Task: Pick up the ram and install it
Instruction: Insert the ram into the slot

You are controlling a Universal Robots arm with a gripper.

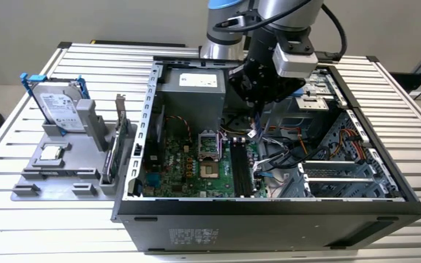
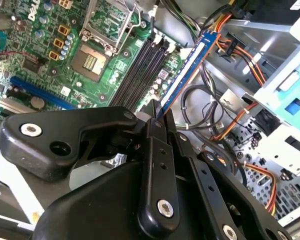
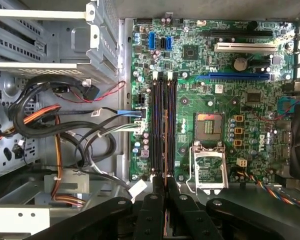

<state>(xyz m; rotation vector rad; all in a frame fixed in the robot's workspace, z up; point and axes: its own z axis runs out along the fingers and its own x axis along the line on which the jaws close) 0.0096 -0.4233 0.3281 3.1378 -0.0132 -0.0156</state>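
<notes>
**Ram clamped in the gripper, held over the memory slots**

You are looking at a slatted metal table with an open computer case lying on its side on it. The arm reaches down into the case from the far side.

Your motherboard lies flat on the case floor. A bundle of black and orange cables runs just beside it.

At the exterior view's left, a grey holder sits on the table beside the case. The silver hard drive with blue rails stands upright in it.

Your gripper is down inside the case, above the board. Its fingers are closed tight on the middle of the ram.

In the second wrist view the ram shows as a thin blue stick, seen nearly edge-on. It reaches away from the fingertips, clear of the board and running alongside the two black memory slots.

In the first wrist view its thin edge lines up lengthwise with those slots. The open processor socket is just beside them.
</notes>
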